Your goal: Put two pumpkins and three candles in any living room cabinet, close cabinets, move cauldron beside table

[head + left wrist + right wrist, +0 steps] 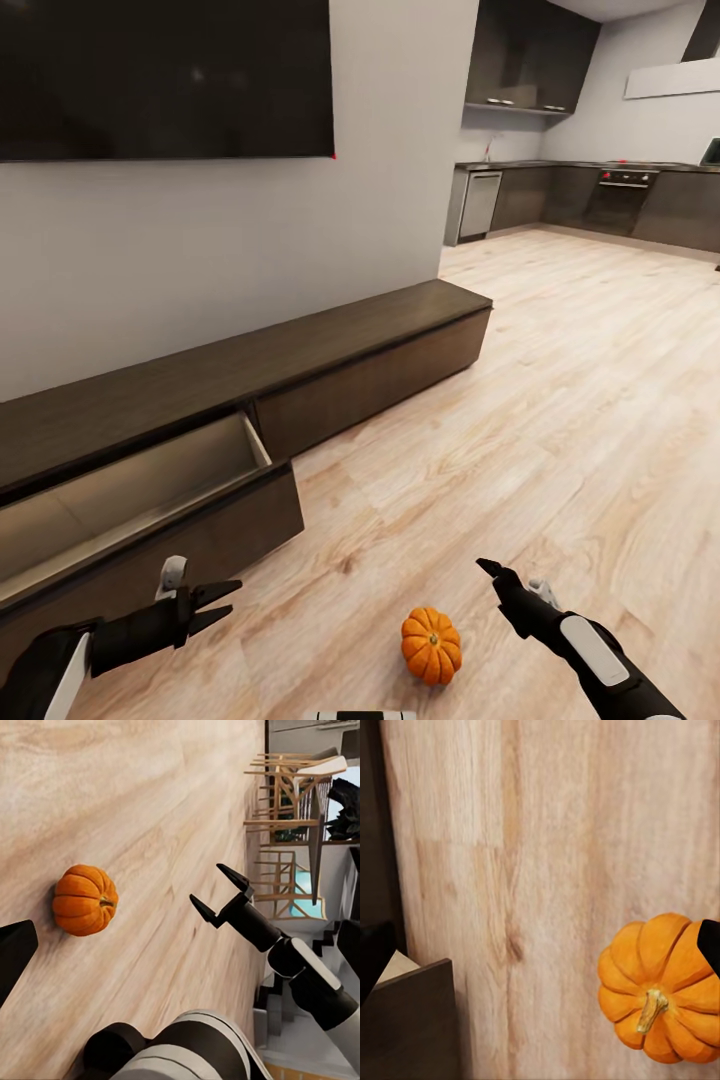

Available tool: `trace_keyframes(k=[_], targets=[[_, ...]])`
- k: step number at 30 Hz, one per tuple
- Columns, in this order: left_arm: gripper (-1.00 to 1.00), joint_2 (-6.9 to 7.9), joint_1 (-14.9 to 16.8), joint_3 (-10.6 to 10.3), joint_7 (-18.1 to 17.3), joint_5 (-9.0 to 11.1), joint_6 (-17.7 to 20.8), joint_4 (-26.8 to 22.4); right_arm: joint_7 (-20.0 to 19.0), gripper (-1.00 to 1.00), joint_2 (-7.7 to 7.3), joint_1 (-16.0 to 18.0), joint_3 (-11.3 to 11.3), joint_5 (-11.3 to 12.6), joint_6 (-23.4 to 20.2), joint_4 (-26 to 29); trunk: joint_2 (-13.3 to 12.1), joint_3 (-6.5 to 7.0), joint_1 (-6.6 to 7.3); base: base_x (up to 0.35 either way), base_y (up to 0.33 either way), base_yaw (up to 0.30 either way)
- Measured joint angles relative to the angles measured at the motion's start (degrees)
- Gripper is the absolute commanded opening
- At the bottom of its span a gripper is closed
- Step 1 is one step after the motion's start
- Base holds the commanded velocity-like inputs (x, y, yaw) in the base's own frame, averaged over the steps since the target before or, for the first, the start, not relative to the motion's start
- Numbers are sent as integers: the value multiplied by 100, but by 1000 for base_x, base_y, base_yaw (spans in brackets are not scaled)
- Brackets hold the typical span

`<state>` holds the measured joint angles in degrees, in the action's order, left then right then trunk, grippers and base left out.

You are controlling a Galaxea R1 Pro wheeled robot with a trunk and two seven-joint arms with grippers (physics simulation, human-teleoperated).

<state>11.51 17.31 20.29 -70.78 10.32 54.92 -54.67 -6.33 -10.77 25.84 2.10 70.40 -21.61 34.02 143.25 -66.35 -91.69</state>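
Observation:
One bright orange ribbed pumpkin [431,645] sits upright on the wood floor between my two arms, also seen in the left wrist view [84,900] and the right wrist view [660,997]. My left gripper [232,598] hangs open to its left, just in front of the cabinet's pulled-out drawer [150,490]. To the right of the pumpkin and a little beyond it, my right gripper [492,570] [212,886] is open and holds nothing. The long low dark brown cabinet [380,335] runs along the white wall; its open drawer shows a bare pale beige inside.
A big black screen [165,75] hangs on the wall above the cabinet. A dark kitchen [600,200] lies at the back right across open wood floor. Wooden dining chairs [289,817] stand off to my right. The drawer's corner [412,1020] juts out near the pumpkin.

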Motion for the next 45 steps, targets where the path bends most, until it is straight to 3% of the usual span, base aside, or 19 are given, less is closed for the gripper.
trace_keyframes(k=[7,14,30,35,39,45], targets=[[100,0,0,11,-8,15,12,-38,-7,100,16,0,14,-5,-8,-1,0,0,0,2,-2,0],[100,0,0,4,-14,26,35,-44,-12,100,122,-5,31,-9,-10,19,9,-154,-18,0,0,0],[100,9,0,6,-15,30,61,-44,-18,100,127,-85,17,-48,16,8,30,-509,-60,0,0,0],[100,-146,-9,-17,-59,5,29,-44,52,100,289,-82,40,1,16,15,31,-509,-60,0,0,0],[100,-179,-9,-10,-59,5,28,-44,23,100,408,-83,35,1,14,17,31,-509,-60,0,0,0],[100,-193,-9,-13,-75,6,36,-44,18,100,435,-82,33,0,16,17,31,-509,-60,0,0,0]])
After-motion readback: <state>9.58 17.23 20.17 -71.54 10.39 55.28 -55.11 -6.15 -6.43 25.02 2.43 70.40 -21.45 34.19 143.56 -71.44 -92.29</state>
